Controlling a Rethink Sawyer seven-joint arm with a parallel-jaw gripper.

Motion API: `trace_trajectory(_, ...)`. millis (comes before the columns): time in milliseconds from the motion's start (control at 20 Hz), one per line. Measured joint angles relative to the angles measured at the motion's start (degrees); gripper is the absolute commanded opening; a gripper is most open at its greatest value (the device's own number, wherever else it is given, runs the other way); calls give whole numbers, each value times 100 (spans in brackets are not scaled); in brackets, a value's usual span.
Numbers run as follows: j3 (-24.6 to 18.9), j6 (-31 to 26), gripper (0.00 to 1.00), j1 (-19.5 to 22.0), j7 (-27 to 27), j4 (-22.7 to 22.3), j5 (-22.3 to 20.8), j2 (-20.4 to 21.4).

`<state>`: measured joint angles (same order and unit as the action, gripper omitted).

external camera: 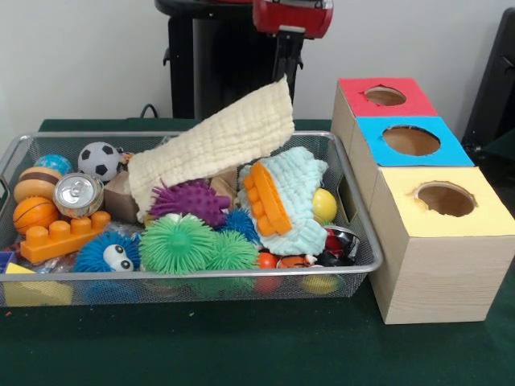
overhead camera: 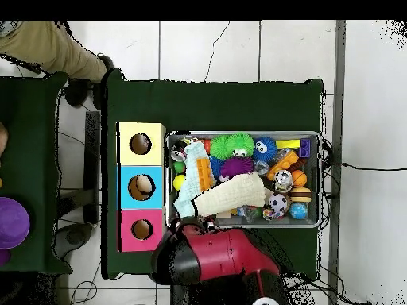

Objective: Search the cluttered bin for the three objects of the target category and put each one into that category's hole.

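A cream waffle cloth (external camera: 216, 145) is seen lifted by one corner above the wire bin (external camera: 354, 205), its upper corner rising towards the red arm (external camera: 293, 16) and its lower end trailing onto the purple spiky ball (external camera: 190, 199). It is judged light, limp and easily snagged, so it is best taken by a pinch at a corner or a bunched fold; a loose fold may slip. Just right of the purple spiky ball lies a pale blue cloth (external camera: 296, 201), also soft, with an orange brick (external camera: 268, 195) on it that would probably tip off if that cloth were raised.

The claw itself is visible at the cream cloth's top corner in the front view and hidden under the arm in the overhead view; it is clenched on the cloth, as the raised corner shows.

The three holed boxes (external camera: 411, 141) stand just right of the bin on the counter (external camera: 241, 346).
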<state>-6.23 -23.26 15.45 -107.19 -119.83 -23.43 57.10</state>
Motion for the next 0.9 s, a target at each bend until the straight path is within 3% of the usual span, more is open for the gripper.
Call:
trace_trajectory(350,149,1,0,61,0,-41,229,129)
trace_trajectory(500,18,0,0,515,0,-44,269,121)
trace_trajectory(650,-288,0,0,1352,5,-20,273,28)
trace_trajectory(850,-617,-54,0,2176,30,65,271,-153)
trace_trajectory(900,-793,-135,0,2574,55,123,270,-272)
